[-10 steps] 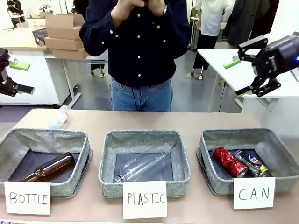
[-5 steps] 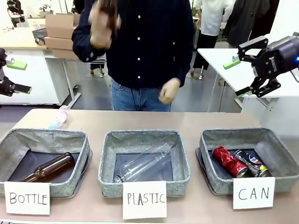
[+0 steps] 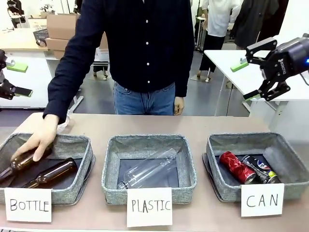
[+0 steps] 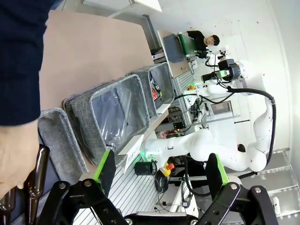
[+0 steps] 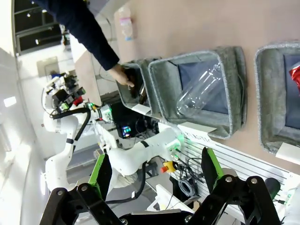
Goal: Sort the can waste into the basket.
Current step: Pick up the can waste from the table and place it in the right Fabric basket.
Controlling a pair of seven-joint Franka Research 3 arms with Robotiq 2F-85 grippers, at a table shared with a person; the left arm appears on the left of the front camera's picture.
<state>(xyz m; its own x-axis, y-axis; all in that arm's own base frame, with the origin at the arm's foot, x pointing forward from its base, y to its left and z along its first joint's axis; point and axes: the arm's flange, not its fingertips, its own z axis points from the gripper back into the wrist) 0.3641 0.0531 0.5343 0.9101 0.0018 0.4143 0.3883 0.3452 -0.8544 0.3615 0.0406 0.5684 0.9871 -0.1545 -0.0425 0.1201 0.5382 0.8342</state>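
grey woven-fabric CAN basket: rough, matt cloth | crumpled shiny red metal can: glossy | brown glass bottle: smooth, glossy | white paper sign: matt | beige tabletop: smooth, matt

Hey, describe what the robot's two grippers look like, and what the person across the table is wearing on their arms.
Both the right gripper and the left gripper are black linkage-style two-finger units with bright green pads. A white arm with black cables carries the left one. The person's sleeve is dark navy, on a shirt with small white buttons.

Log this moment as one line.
red can, dark can: in CAN basket | left pincer, right pincer: open, raised | person's hand: placing brown bottle
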